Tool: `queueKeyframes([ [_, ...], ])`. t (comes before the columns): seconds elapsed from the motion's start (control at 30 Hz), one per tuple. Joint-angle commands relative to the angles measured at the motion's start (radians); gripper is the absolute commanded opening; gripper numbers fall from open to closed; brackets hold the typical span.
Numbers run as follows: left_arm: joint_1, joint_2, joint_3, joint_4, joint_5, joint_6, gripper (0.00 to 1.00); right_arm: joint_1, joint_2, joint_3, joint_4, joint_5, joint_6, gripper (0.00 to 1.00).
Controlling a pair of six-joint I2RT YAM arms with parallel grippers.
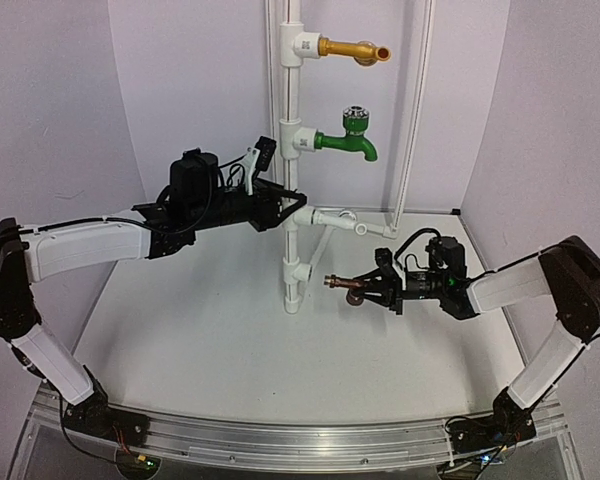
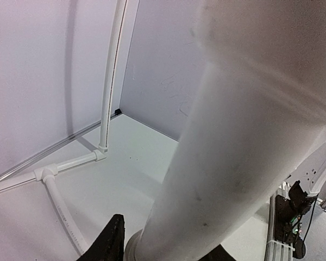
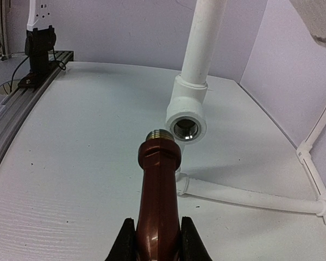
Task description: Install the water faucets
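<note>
Robot lab test cell: plain lilac walls (image 1: 50,110), white tabletop (image 1: 210,350), aluminium mounting rail (image 1: 300,437), mock PVC pipe rig (image 1: 291,95)

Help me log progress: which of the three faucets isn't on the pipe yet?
The dark brown faucet, held in the right gripper, its threaded end short of the lowest fitting. The gold faucet and green faucet sit fitted on the white pipe.

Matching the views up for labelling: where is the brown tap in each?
Top external: brown tap right of centre, low.
Left wrist: not in view.
Right wrist: bottom centre, pointing up-frame.
Shared landmark: white riser pipe.
</note>
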Motion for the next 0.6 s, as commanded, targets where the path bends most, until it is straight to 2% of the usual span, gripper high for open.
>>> queueKeyframes([
  [0.0, 0.010, 0.020, 0.037, 0.060, 0.055, -0.155, 0.16, 0.005, 0.055, 0.001, 0.235, 0.024, 0.104, 0.00],
  [0.23, 0.010, 0.024, 0.041, 0.057, 0.064, -0.155, 0.11, 0.031, 0.119, 0.024, 0.314, 0.067, 0.134, 0.00],
  [0.57, 0.008, 0.031, 0.029, 0.058, 0.078, -0.163, 0.06, 0.058, 0.155, 0.057, 0.318, 0.105, 0.128, 0.00],
])
